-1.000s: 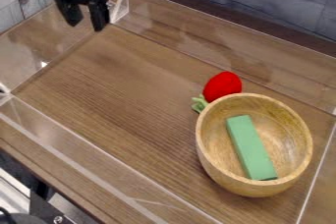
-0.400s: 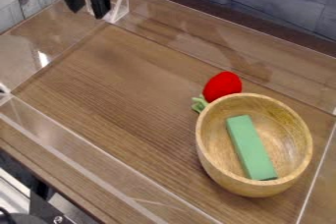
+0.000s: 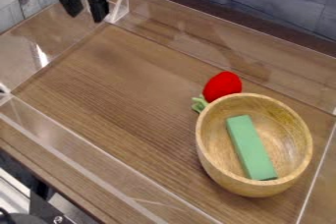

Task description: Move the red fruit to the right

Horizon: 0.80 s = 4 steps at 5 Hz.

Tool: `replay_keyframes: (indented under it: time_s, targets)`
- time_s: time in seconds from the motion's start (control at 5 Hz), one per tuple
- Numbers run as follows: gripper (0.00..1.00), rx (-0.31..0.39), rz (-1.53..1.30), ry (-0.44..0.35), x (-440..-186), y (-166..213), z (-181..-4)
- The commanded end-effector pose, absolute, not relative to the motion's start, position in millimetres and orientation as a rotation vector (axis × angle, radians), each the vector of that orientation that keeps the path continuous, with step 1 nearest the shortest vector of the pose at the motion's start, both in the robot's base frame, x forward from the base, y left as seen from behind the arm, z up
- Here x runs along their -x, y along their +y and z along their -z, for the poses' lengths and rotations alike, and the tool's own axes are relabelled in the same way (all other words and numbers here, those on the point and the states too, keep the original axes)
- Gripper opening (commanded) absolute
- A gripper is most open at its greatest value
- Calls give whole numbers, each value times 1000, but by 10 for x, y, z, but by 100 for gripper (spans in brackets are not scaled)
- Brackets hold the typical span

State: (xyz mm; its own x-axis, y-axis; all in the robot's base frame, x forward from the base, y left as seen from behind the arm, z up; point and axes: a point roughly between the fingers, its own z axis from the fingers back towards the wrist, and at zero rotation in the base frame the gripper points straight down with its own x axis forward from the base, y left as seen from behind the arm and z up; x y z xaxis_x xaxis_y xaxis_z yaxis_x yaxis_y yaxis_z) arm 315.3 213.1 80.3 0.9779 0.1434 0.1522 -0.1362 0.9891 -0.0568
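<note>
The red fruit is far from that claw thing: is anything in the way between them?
No. Only bare wooden table lies between the open gripper at the far left corner and the red fruit. The wooden bowl sits against the fruit's near side, not on that path.

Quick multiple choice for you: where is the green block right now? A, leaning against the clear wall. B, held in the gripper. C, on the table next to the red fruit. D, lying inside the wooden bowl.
D: the green block lies flat inside the wooden bowl, while the red fruit sits outside just behind the rim and the open gripper is empty in the far corner.
</note>
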Motion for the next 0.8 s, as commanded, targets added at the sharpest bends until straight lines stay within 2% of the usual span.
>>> replay_keyframes:
  time_s: [0.0,0.2,0.6]
  targets:
    - [100,17,-124,-208,-3295,2139,-846]
    - [100,7,-95,-215,-3385,2146,-775]
    - [100,-11,-103,-221,-3288,2178,-1258]
